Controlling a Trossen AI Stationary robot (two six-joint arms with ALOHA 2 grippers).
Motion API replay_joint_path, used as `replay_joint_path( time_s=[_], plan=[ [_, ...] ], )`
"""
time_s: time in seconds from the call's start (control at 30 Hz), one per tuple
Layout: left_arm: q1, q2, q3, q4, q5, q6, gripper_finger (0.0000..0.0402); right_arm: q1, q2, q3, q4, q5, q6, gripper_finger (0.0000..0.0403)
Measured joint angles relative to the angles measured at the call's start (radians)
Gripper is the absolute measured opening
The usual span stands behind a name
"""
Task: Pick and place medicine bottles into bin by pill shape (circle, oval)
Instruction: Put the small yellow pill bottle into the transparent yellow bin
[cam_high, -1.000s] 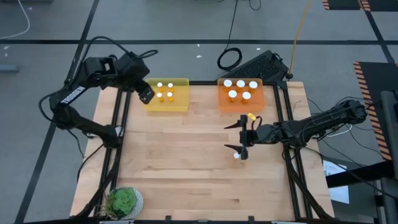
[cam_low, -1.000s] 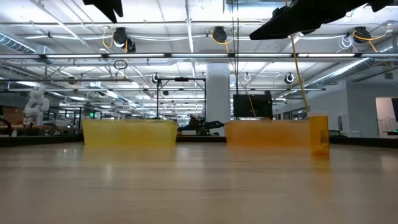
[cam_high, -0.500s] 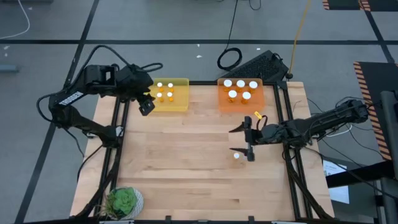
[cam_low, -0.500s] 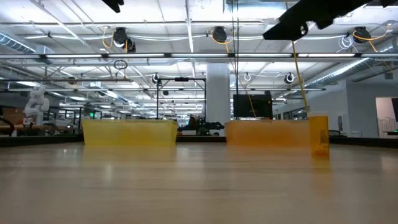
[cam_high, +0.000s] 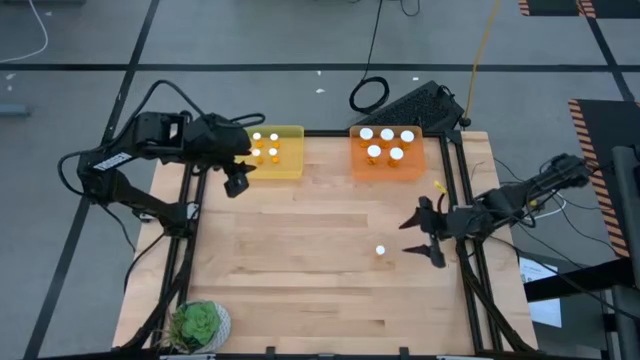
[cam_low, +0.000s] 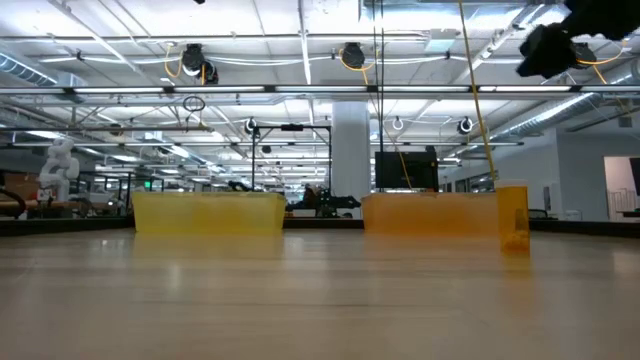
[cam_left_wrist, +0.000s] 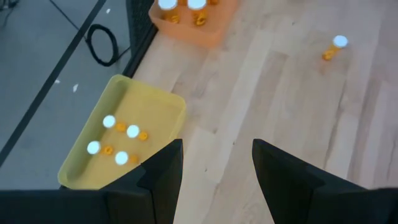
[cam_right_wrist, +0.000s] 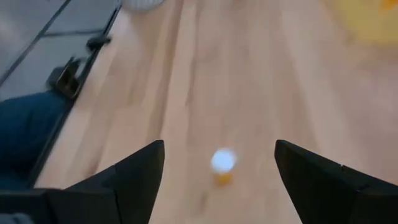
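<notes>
One medicine bottle (cam_high: 380, 250) with a white cap stands on its base on the wooden table, right of the middle; the right wrist view shows this bottle (cam_right_wrist: 222, 165) too. My right gripper (cam_high: 424, 241) is open, a short way to the bottle's right, with the bottle ahead of its fingers. A yellow bin (cam_high: 268, 152) at the far edge holds several bottles. The orange bin (cam_high: 387, 150) beside it also holds several. My left gripper (cam_high: 236, 181) hovers open by the yellow bin's near left corner, and the left wrist view shows that yellow bin (cam_left_wrist: 124, 143).
A potted plant (cam_high: 200, 325) sits at the near left corner. A keyboard (cam_high: 415, 105) lies beyond the far edge, behind the orange bin. Bare wood lies between the bins and the near edge.
My right gripper has drawn back from the bottle toward the table's right edge and stays open. The bottle stands where it was. My left gripper has moved from the yellow bin's left end toward the near edge.
</notes>
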Motion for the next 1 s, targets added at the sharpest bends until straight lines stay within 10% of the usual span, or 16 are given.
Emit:
replay_joint_path(
  time_s=[0.3, 1.0],
  plan=[
    [-0.040, 0.000, 0.000, 0.002, 0.003, 0.062, 0.0198, 0.070, -0.013, -0.001, -0.172, -0.106, 0.170, 0.0292],
    [-0.123, 0.003, 0.000, 0.059, 0.177, 0.203, 0.0198, 0.194, 0.014, -0.288, 0.040, 0.104, 0.289, 0.0292]
  ],
)
